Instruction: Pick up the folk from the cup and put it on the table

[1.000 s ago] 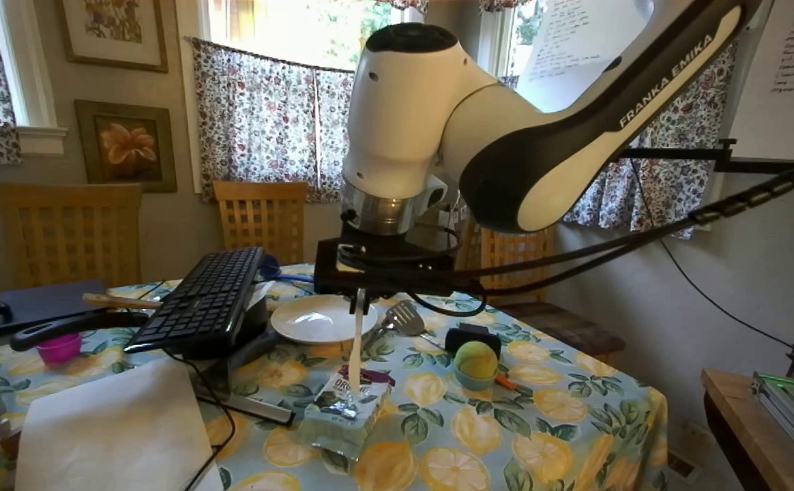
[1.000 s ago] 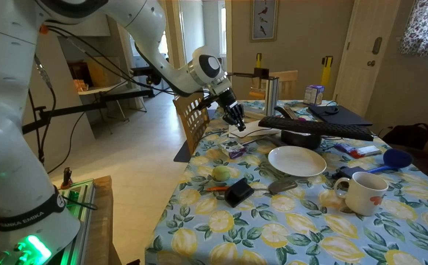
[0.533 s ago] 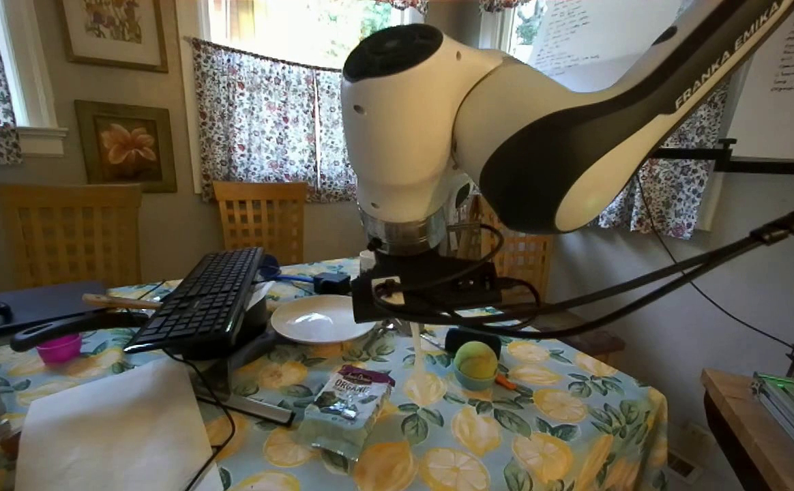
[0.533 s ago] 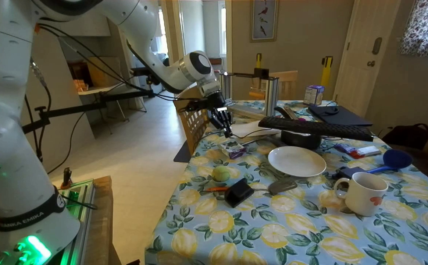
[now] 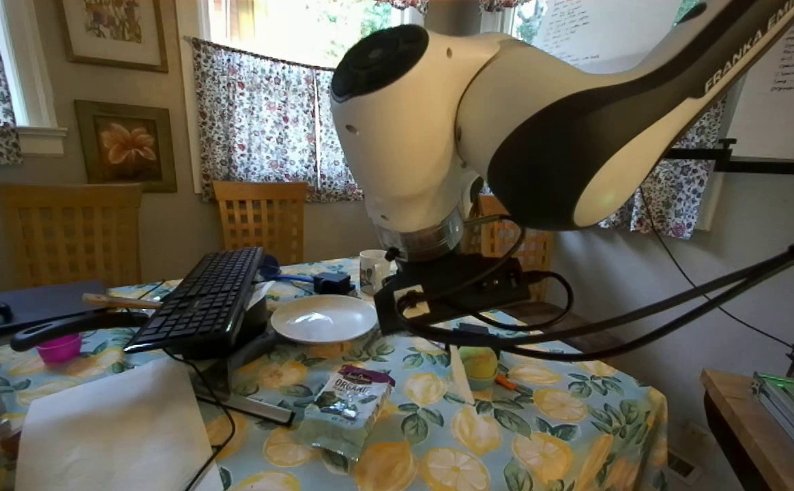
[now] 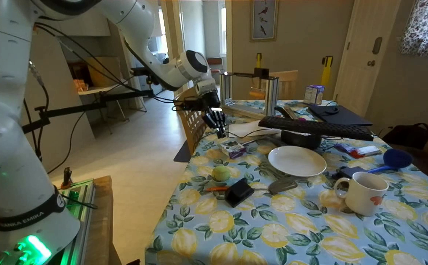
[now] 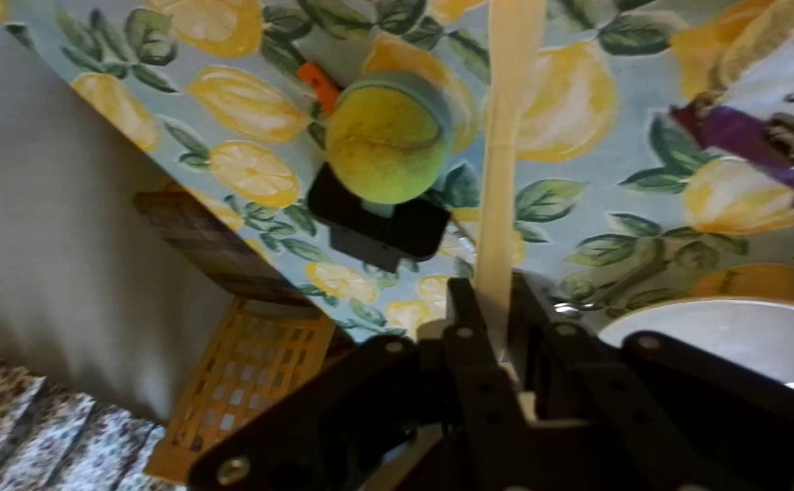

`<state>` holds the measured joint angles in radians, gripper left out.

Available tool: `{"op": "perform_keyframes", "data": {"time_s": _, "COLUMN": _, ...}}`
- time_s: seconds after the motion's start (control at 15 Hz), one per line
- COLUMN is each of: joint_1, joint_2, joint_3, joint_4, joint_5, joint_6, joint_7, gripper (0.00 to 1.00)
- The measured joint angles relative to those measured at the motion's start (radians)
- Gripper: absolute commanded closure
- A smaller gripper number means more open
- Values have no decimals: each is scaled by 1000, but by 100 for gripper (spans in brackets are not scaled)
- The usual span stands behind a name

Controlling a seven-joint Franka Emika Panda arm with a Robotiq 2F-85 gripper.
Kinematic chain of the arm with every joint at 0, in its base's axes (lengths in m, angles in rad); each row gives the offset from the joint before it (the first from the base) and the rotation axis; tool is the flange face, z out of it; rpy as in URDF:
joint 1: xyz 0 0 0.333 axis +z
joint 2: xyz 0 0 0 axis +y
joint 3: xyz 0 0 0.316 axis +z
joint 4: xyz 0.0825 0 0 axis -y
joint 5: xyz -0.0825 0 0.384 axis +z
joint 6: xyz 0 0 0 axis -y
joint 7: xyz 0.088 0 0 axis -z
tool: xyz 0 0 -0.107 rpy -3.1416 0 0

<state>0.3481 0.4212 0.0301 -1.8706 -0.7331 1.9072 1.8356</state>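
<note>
Grasping a slim, pale utensil (image 7: 501,150) in the hand (image 7: 492,290). Cream-yellow in the wrist view, straight, widening away from the hand. Held over the table (image 5: 601,409), slanting and whitish in an exterior view, overlapping the yellow-green ball (image 5: 484,361). Well apart from the white cup (image 6: 361,195) with a red heart. Too blurred at the tip to tell its shape.

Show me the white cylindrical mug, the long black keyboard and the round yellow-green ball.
White cylindrical mug (image 6: 361,195): in an exterior view, outer wall.
Long black keyboard (image 5: 199,300): in an exterior view, keys.
Round yellow-green ball (image 7: 386,146): wrist view, rounded middle.
</note>
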Motion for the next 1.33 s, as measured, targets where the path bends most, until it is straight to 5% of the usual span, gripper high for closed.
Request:
{"op": "perform_keyframes", "data": {"time_s": 0.47, "joint_1": -10, "joint_2": 7, "joint_3": 3, "joint_4": 43, "joint_5": 40, "joint_6": -391, "joint_7": 9, "gripper": 96}}
{"op": "perform_keyframes", "data": {"time_s": 0.53, "joint_1": -16, "joint_2": 13, "joint_3": 3, "joint_4": 50, "joint_5": 56, "joint_6": -443, "joint_7": 9, "gripper": 85}}
{"op": "perform_keyframes", "data": {"time_s": 0.67, "joint_1": -29, "joint_2": 30, "joint_3": 2, "joint_4": 67, "joint_5": 85, "joint_6": -518, "joint_7": 9, "gripper": 85}}
{"op": "perform_keyframes", "data": {"time_s": 0.73, "joint_1": -35, "joint_2": 38, "joint_3": 2, "joint_4": 74, "joint_5": 89, "joint_6": -530, "joint_7": 9, "gripper": 85}}
{"op": "perform_keyframes", "data": {"time_s": 0.8, "joint_1": -39, "joint_2": 44, "joint_3": 2, "joint_4": 79, "joint_5": 91, "joint_6": -535, "joint_7": 9, "gripper": 96}}
{"op": "perform_keyframes", "data": {"time_s": 1.33, "joint_1": -105, "joint_2": 60, "joint_3": -1, "joint_4": 84, "joint_5": 89, "joint_6": -526, "joint_7": -133, "gripper": 96}}
